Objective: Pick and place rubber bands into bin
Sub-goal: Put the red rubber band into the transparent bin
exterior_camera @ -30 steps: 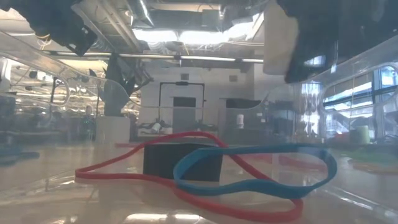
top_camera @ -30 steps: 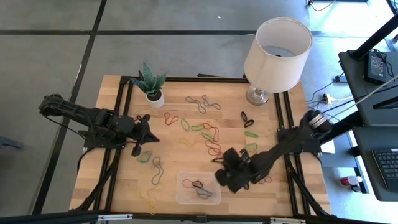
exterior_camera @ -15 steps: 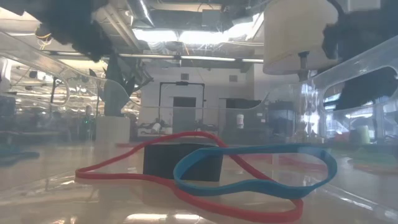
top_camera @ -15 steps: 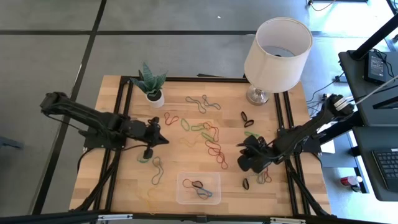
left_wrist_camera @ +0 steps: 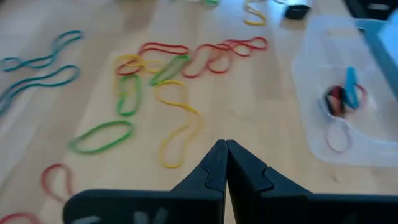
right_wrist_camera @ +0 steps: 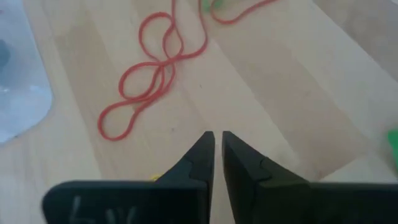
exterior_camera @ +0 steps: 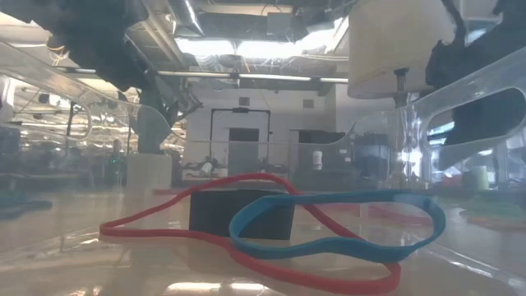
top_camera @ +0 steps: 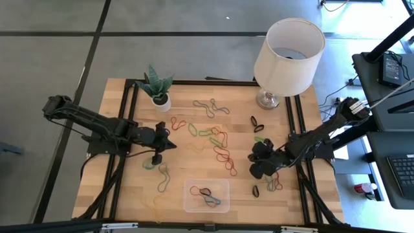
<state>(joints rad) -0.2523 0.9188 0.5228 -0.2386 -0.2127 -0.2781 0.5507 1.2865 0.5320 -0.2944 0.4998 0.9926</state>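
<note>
1. Between picks: the right pincer [right_wrist_camera: 215, 144] hangs low over the wooden table [top_camera: 129, 194], fingers parted by a narrow slit, holding nothing.
2. A thin red rubber band [right_wrist_camera: 149, 78], looped and floppy, lies just ahead of its tips; next it likely must advance and spread wider.
3. The clear plastic bin [top_camera: 206, 195], holding a few bands, sits off to its side.
4. The left pincer [left_wrist_camera: 225, 155], closed and empty, waits above yellow and green bands [left_wrist_camera: 149, 102].

Pale wood-plank table [top_camera: 129, 188] with a smooth finish; clear glossy plastic bin [top_camera: 191, 202]; thin rubber bands [top_camera: 222, 154]; matt black grippers; white cloth-like lamp shade [top_camera: 289, 48].
</note>
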